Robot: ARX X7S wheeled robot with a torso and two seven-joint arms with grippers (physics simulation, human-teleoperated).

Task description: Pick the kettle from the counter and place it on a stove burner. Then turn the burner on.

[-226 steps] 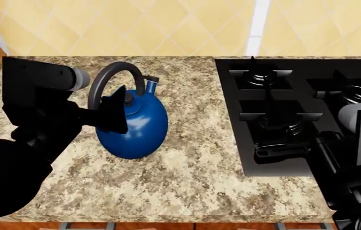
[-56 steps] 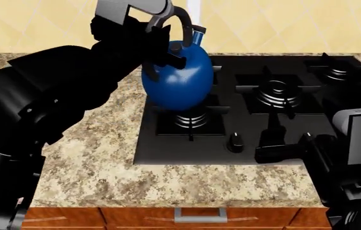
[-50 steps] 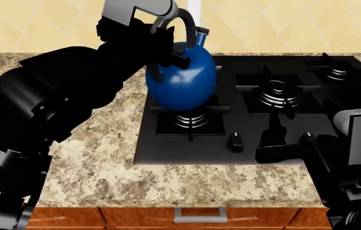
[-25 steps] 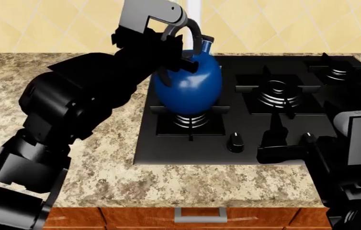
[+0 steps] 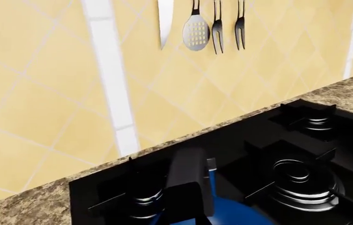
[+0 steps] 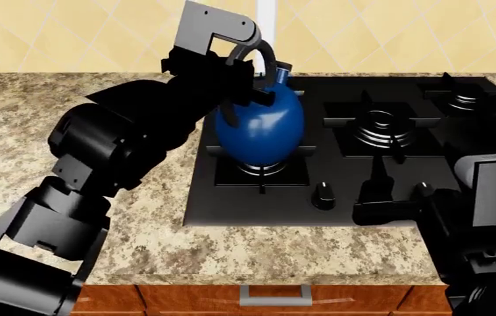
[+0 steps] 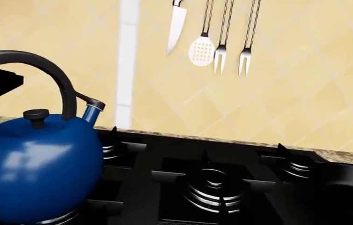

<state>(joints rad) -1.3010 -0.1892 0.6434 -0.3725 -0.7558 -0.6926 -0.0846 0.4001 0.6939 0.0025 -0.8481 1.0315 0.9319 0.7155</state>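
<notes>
Two stages logged: transport effectively complete, release and ignition outstanding. Kettle (image 6: 261, 128) off the counter (image 6: 134, 224) and positioned over the front-left burner (image 6: 261, 170) of the stove (image 6: 389, 191), base at or just above the grate; contact not resolvable from head view, and right wrist view likewise inconclusive, with kettle bottom meeting burner rings at frame edge. Left gripper (image 6: 241, 66) clamped on the kettle's arched handle, jaws closed around it, body hanging slightly tilted with spout toward the backsplash. Right gripper (image 6: 389, 207) parked low near the stove's front edge beside the knob (image 6: 323, 194); finger state not readable from these views. Left wrist view shows mostly backsplash and hanging utensils, with handle top and blue body at the bottom edge, burners beyond.

Remaining, by estimate: settle kettle fully on grate, let go of handle, withdraw left arm, then turn the matching knob. Knob-to-burner mapping unverified; nearest visible knob sits just in front of the target burner.
</notes>
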